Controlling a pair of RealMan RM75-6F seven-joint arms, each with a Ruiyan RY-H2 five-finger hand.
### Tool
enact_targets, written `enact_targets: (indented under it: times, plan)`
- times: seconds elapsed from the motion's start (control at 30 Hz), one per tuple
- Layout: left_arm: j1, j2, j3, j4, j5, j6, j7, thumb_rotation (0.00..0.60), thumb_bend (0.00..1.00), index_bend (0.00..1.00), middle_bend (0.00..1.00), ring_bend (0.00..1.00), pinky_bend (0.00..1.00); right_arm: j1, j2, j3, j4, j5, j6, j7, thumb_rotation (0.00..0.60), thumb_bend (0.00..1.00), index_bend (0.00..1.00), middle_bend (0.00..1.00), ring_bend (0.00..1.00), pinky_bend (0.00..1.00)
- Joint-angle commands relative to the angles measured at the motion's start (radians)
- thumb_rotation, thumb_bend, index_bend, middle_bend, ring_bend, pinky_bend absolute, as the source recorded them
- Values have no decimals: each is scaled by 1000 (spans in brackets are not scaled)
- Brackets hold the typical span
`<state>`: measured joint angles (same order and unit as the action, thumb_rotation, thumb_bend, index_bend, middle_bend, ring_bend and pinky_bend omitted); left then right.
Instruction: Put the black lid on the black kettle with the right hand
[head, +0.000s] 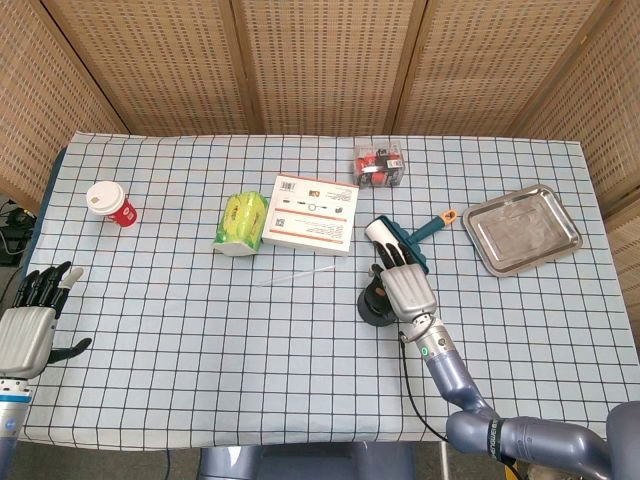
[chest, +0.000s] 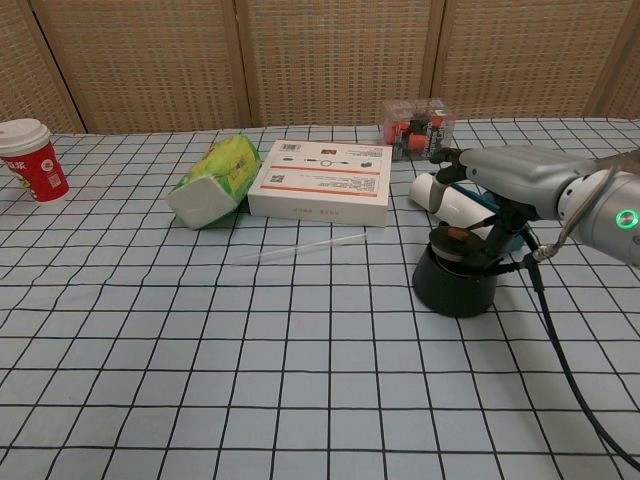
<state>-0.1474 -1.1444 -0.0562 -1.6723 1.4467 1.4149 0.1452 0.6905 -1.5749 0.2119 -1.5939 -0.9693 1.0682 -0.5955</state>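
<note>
The black kettle (chest: 455, 285) stands on the checked cloth right of centre, seen too in the head view as kettle (head: 372, 306). The black lid (chest: 457, 243), with its brown knob, is tilted, partly raised off the kettle's mouth. My right hand (chest: 500, 180) reaches over it from the right, and its fingers (chest: 497, 238) still curl down around the lid's far side. In the head view the right hand (head: 405, 285) covers only the kettle's right part. My left hand (head: 30, 325) rests off the table's left edge, holding nothing, fingers apart.
Behind the kettle lies a white and teal tool (chest: 450, 203). A white box (head: 311, 213), a green tissue pack (head: 241, 222), a clear straw (head: 295, 272), a red cup (head: 111, 203), a clear plastic box (head: 378, 164) and a metal tray (head: 521, 228) lie around the cloth.
</note>
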Motion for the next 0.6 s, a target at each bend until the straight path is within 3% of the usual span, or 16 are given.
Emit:
enact_targets:
  times: [0.03,0.6]
  plan:
    - [0,0,0,0,-1,0,-1,600,49,0,0,0,0,1,13,-3,-23,0,11,-12,600,337,348,0,0,0]
    - [1,5,7,-4,9,4,-6,600,49,0,0,0,0,-32,75,-53,-142,-4,81,-51,600,334,284,0,0,0]
